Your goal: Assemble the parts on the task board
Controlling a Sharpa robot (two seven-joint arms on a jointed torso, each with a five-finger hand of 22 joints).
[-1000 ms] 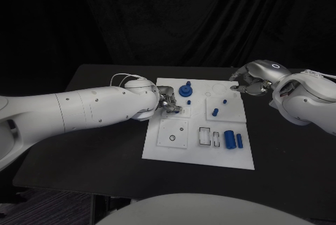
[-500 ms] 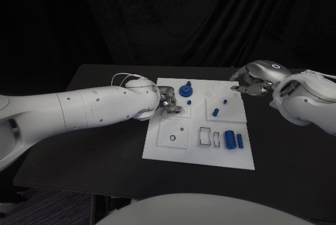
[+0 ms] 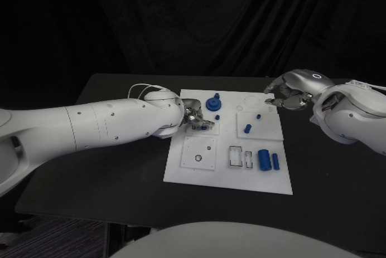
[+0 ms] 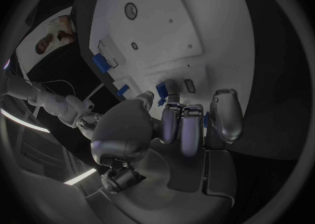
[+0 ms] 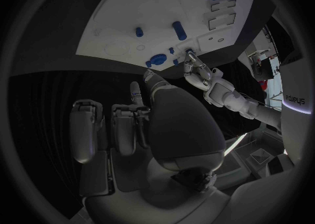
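Both hands hung at the task board (image 3: 229, 180), far end.
Left hand (image 3: 196, 117), fingers curled, pinched a small blue part (image 4: 159, 88) over the board's left edge. Right hand (image 3: 285, 96) was curled closed and empty off the far-right corner; blue cylinders (image 3: 268, 159) lay near-right.

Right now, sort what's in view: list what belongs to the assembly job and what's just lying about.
Job:
task board
blue stepped part
two blue cylinders
small blue pegs
left hand
right hand

Lying about:
black table, nothing else on it that I can see.
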